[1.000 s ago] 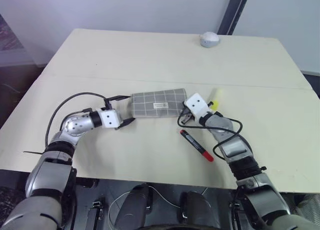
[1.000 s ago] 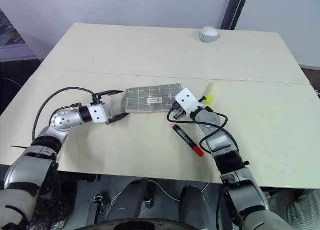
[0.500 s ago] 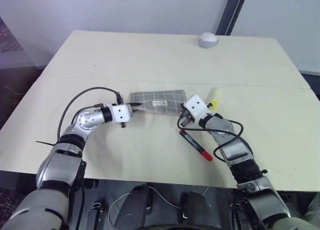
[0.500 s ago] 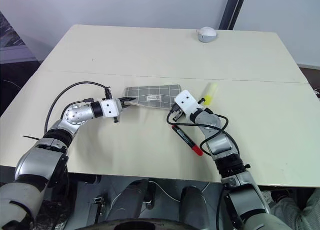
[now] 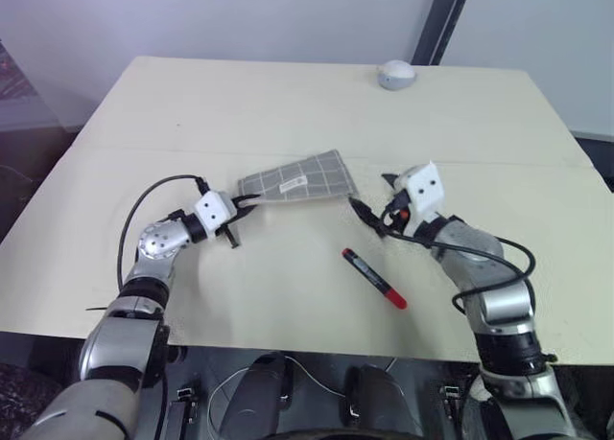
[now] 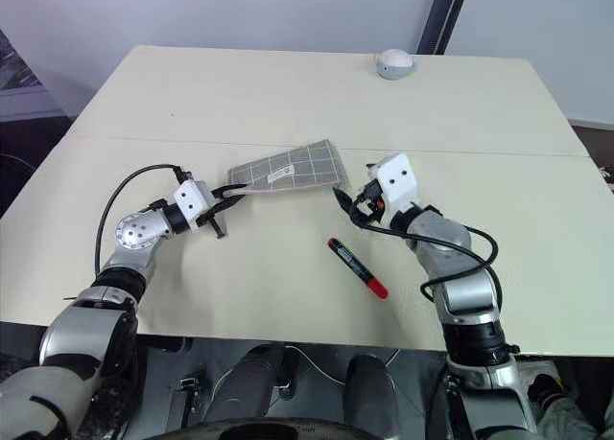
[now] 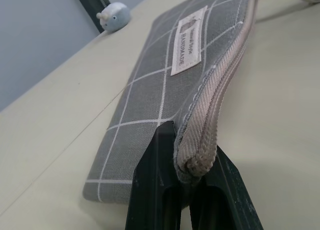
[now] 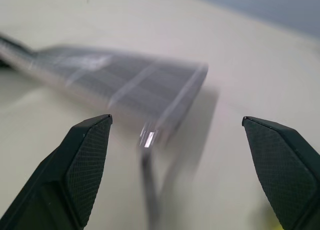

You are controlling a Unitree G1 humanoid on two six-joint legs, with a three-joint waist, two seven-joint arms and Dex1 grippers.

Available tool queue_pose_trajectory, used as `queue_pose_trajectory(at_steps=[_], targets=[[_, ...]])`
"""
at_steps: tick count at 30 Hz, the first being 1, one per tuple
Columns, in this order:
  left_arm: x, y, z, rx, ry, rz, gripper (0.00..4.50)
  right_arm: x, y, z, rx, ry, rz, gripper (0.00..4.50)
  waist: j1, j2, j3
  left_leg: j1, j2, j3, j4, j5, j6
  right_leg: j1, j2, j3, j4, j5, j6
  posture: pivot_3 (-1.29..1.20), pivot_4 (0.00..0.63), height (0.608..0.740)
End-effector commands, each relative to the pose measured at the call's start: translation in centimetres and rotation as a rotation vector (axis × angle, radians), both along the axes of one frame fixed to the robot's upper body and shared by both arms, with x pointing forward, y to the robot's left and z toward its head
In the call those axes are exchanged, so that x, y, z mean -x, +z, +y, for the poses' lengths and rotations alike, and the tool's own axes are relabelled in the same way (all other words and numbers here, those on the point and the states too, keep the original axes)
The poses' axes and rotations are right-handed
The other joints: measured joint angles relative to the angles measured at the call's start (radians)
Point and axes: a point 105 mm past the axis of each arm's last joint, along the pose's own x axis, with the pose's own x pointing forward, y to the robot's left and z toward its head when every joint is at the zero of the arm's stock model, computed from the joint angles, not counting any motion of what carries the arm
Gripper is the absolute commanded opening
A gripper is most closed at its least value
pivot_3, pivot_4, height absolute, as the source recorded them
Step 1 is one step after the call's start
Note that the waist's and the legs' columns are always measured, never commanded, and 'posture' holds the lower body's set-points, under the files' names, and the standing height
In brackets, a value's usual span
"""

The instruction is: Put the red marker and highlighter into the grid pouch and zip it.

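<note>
Both eye views look down from the head over the desk (image 5: 288, 104); both wrist views sit close, facing the pouch (image 7: 165, 84), which all four share.

1. My work surface is a broad cream table (image 5: 288, 104), a seam running across it.
2. Behind stand pale grey-blue walls (image 5: 240, 18).
3. A dark vertical post (image 5: 436, 23) rises past its far edge.

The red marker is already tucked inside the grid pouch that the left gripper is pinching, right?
No. The left gripper is pinching the grid pouch, but the red marker lies on the table, outside it, as the left eye view shows.
</note>
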Motion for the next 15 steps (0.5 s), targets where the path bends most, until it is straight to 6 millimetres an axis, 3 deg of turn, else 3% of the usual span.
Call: queue_pose_trajectory(at_steps=[1, 7, 15], targets=[[-0.2, 1.8, -0.7, 0.029, -0.003, -0.079, 0.00, -0.1, -0.1, 1.0, 0.006, -0.007, 0.004, 4.48, 0.000, 0.000, 0.000, 0.000, 0.000, 0.000, 0.000, 0.000, 0.000, -0.001, 0.000, 0.000, 0.000, 0.000, 0.000, 0.00, 0.150, 0.740], [-0.2, 1.6, -0.9, 0.049, 0.016, -0.078, 0.00, -1.9, -3.1, 1.0, -0.016, -0.158, 0.053, 4.48, 0.000, 0.000, 0.000, 0.000, 0.000, 0.000, 0.000, 0.000, 0.000, -0.002, 0.000, 0.000, 0.000, 0.000, 0.001, 0.00, 0.150, 0.740], [-0.1, 1.7, -1.1, 0.034, 0.010, -0.092, 0.00, -3.8, -2.2, 1.8, -0.127, -0.211, 0.030, 4.48, 0.001, 0.000, 0.000, 0.000, 0.000, 0.000, 0.000, 0.000, 0.000, -0.003, 0.001, 0.000, 0.000, 0.001, 0.001, 0.00, 0.150, 0.740]])
